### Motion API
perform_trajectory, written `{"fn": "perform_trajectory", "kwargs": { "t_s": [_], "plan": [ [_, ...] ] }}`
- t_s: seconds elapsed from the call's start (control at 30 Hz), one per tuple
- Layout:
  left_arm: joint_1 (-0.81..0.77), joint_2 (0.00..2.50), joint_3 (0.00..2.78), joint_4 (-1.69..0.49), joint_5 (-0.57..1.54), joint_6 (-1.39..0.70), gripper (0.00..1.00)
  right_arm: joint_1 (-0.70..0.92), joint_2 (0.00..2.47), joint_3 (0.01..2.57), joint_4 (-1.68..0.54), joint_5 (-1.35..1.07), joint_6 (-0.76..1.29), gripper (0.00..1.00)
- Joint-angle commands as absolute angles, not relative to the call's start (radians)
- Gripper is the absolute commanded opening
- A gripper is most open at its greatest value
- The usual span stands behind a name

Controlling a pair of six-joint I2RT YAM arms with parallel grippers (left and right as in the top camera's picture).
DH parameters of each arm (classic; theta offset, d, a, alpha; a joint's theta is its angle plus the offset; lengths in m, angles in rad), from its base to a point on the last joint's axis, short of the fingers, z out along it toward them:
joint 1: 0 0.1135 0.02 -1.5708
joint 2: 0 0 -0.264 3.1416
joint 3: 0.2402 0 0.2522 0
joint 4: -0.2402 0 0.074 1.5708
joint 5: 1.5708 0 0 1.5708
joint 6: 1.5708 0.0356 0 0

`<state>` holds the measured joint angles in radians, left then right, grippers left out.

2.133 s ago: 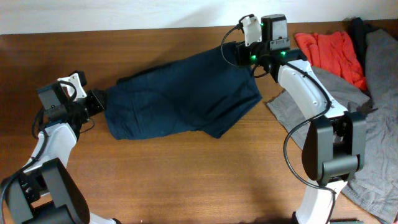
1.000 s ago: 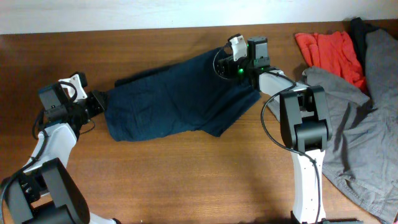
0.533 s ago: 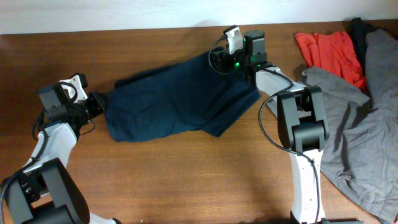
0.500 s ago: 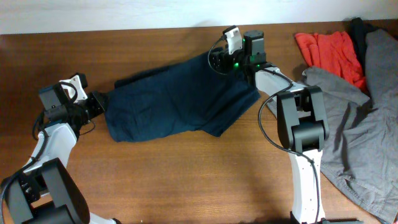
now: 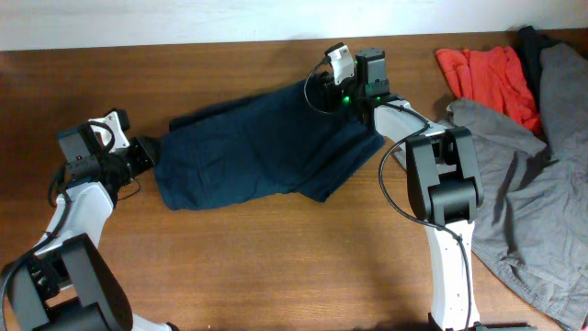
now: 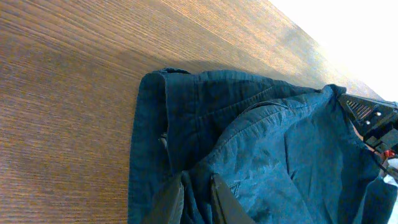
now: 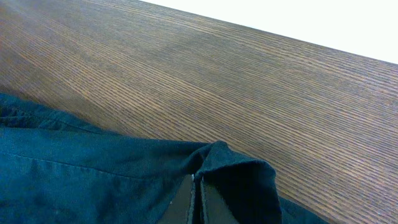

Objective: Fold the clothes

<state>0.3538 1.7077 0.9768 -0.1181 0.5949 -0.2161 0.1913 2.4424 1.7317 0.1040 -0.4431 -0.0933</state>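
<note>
The dark navy-blue shorts [image 5: 257, 142] lie spread across the middle of the brown table [image 5: 276, 267], slanting from lower left to upper right. My left gripper [image 5: 147, 153] is at their left edge, slightly open. My right gripper [image 5: 319, 89] is at their upper right corner, shut on a raised peak of the cloth [image 7: 214, 163]. In the left wrist view the shorts [image 6: 273, 149] fill the lower right, with my right gripper [image 6: 373, 121] at their far end.
A red-orange garment [image 5: 487, 78] and a light grey garment [image 5: 542, 184] lie heaped at the right end of the table. The table's far edge meets a white wall [image 5: 184, 18] just behind my right gripper.
My right gripper has moved down to the shorts' upper right corner and shut there. My left arm has stayed put.
</note>
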Motion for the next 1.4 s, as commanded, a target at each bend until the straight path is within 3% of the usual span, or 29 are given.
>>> {"fn": "perform_trajectory", "kwargs": {
  "t_s": [0.0,0.37,0.5,0.53,0.6,0.87,1.13,1.37],
  "plan": [
    [0.355,1.695,0.991,-0.125,0.596,-0.207,0.14,0.191,2.432,1.747,0.096,-0.435,-0.064,0.04],
    [0.355,1.695,0.991,-0.124,0.595,-0.207,0.16,0.175,2.156,1.747,-0.167,-0.434,-0.052,0.04],
    [0.355,1.695,0.991,-0.121,0.595,-0.207,0.35,0.175,2.094,1.747,-0.297,-0.424,-0.052,0.04],
    [0.355,1.695,0.991,-0.101,0.595,-0.207,0.47,0.175,2.062,1.747,-0.356,-0.362,-0.052,0.04],
    [0.355,1.695,0.991,-0.059,0.595,-0.207,0.54,0.175,2.041,1.747,-0.394,-0.318,-0.052,0.04],
    [0.348,1.696,0.991,0.144,0.479,-0.207,0.55,0.175,2.002,1.747,-0.515,-0.272,-0.051,0.04],
    [0.347,1.713,0.991,0.165,0.396,-0.208,0.55,0.173,1.976,1.747,-0.705,-0.269,0.011,0.04],
    [0.329,1.770,0.991,0.219,0.397,-0.213,0.55,0.150,1.913,1.747,-0.816,-0.088,0.107,0.04]
  ]
}}
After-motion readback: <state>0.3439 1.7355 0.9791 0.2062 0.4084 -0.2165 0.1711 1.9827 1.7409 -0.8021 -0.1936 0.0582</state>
